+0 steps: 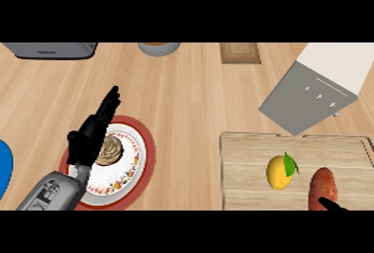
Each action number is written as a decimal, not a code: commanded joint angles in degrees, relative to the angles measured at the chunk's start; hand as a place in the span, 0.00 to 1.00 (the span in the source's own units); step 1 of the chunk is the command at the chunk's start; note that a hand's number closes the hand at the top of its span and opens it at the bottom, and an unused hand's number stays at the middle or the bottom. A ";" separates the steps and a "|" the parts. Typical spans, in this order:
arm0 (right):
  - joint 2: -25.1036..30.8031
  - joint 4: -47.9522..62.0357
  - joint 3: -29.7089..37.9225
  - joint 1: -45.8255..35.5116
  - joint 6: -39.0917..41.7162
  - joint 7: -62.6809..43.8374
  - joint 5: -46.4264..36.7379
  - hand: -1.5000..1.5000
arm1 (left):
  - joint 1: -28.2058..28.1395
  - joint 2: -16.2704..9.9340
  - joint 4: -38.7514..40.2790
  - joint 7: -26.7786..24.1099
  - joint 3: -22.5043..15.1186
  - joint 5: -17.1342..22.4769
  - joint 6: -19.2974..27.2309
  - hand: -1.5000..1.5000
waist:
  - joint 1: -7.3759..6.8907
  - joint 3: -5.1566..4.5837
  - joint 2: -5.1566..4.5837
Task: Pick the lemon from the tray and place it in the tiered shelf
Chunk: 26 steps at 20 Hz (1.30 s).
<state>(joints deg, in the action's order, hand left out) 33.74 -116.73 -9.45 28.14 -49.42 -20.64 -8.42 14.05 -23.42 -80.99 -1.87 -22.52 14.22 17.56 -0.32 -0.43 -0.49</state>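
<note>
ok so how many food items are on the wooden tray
2: a lemon near the tray's middle and a reddish sweet potato right of it, partly cut off by the view's lower edge.

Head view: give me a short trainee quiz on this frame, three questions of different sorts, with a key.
1. True or false: the lemon lies on the tray.
2. What lies right beside the lemon on the tray? A) a sweet potato B) a banana C) a cup
3. Fill in: the left hand shows above the ____ with a red rim.

Key: 1 true. 2 A. 3 plate. Only fingertips of the right hand show at the lower edge, near the sweet potato; the shelf stands beyond the tray.
</note>
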 commanded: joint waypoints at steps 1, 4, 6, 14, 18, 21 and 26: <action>8.95 -4.91 -1.56 1.19 6.07 -14.51 -4.89 0.00 | 2.05 0.25 -0.74 2.69 -0.31 -0.19 -0.40 0.50 | -0.96 -0.10 -0.18; 14.43 -7.74 -2.29 1.51 11.85 -24.27 -7.25 0.00 | 2.81 1.58 0.14 2.63 -0.51 -0.60 0.25 0.50 | -1.02 -0.17 -0.31; 17.43 -11.24 -3.08 1.32 15.41 -31.30 -9.17 0.00 | 0.68 0.47 0.74 -0.22 0.17 -0.39 -1.07 0.50 | -1.59 -0.23 -0.25; 19.89 -20.76 -5.66 -12.86 27.78 -59.57 -15.94 0.00 | 1.74 3.25 2.30 0.28 -1.04 -2.35 -0.43 0.50 | -1.38 0.06 -0.04; 14.88 -19.87 -9.82 -18.35 29.77 -64.18 -21.93 0.00 | 1.80 2.47 2.41 0.17 1.22 -1.67 -1.16 0.50 | -1.21 0.16 0.19; 10.83 -15.29 -13.45 -23.01 30.98 -64.50 -25.13 0.00 | 1.73 3.85 2.94 0.05 -0.16 -2.67 -1.18 0.50 | -1.49 0.14 0.07; 5.82 -11.11 -12.53 -26.81 36.17 -64.58 -27.02 0.00 | 0.91 2.73 1.94 0.16 1.25 -2.95 -1.43 0.50 | -1.09 0.19 0.29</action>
<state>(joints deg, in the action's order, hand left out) 43.33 -129.03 -21.49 6.30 -18.84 -71.75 -33.34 15.14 -19.98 -78.54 -1.96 -22.14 11.30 16.78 -1.58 -0.28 -0.31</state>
